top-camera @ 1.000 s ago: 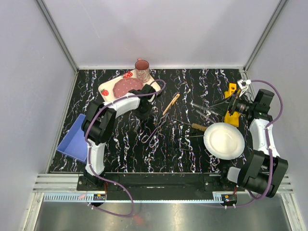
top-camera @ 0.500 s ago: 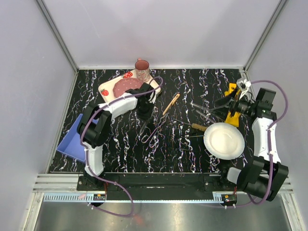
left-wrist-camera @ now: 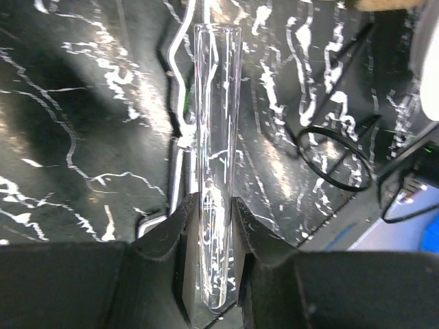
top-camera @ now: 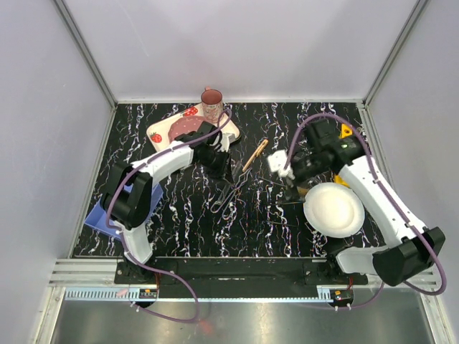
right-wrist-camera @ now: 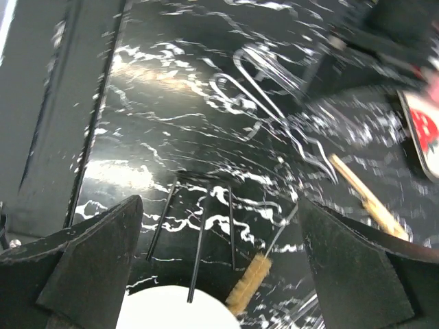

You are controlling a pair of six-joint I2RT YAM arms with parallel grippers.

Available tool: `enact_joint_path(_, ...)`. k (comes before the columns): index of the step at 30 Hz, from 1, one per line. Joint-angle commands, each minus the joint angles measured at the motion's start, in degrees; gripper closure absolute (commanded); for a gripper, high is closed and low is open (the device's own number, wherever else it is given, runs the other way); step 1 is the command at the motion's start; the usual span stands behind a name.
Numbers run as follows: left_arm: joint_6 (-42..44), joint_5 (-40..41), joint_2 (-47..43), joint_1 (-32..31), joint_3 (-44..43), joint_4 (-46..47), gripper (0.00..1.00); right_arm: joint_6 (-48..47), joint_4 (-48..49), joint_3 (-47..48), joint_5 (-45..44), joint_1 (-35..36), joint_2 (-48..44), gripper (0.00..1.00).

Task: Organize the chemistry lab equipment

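The right claw (right-wrist-camera: 218, 219) no longer waits at the right edge of the surface (top-camera: 179, 215): it now hangs released, jaws spread wide and empty, over the wooden-handled brush (right-wrist-camera: 250, 277) and thin black rods (right-wrist-camera: 199, 240) just beside the white plate (top-camera: 334, 209). That probably puts it on its way to take over what the left claw holds. The left claw (left-wrist-camera: 209, 226) has reached slightly further out but stays clenched on a glass test tube (left-wrist-camera: 214, 123), held lengthwise above the surface near the wire tong (top-camera: 228, 195) (so not yet put away).
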State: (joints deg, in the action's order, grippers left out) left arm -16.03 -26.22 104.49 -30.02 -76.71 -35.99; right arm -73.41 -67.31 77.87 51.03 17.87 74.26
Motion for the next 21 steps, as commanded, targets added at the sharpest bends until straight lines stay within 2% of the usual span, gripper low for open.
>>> enact_joint_path(1,-2.86,-11.3,-4.03,0.14,0.59,3.29,0.85,-13.08,-8.1,4.74,-13.58,13.47,2.19,0.0)
enact_joint_path(4,-4.36,-15.87,-5.43,0.14,2.17,4.17,0.85,-17.19,-6.62,6.51,-19.63,20.6,3.52,0.0)
enact_joint_path(8,-5.76,-19.91,-7.1,0.14,4.55,5.84,0.85,-19.76,-3.72,6.86,-28.16,34.47,7.03,0.0)
enact_joint_path(12,-7.6,-22.29,-8.33,0.05,7.09,8.03,0.85,-20.2,1.29,6.34,-36.68,41.44,11.86,0.0)
enact_joint_path(16,-9.01,-23.62,-9.12,-0.04,8.76,9.97,0.85,-22.38,9.89,2.83,-42.14,43.83,15.47,0.0)
enact_joint_path(21,-10.68,-25.02,-9.04,-0.74,9.99,12.16,0.85,-24.59,14.04,-0.08,-45.22,43.83,17.41,0.0)
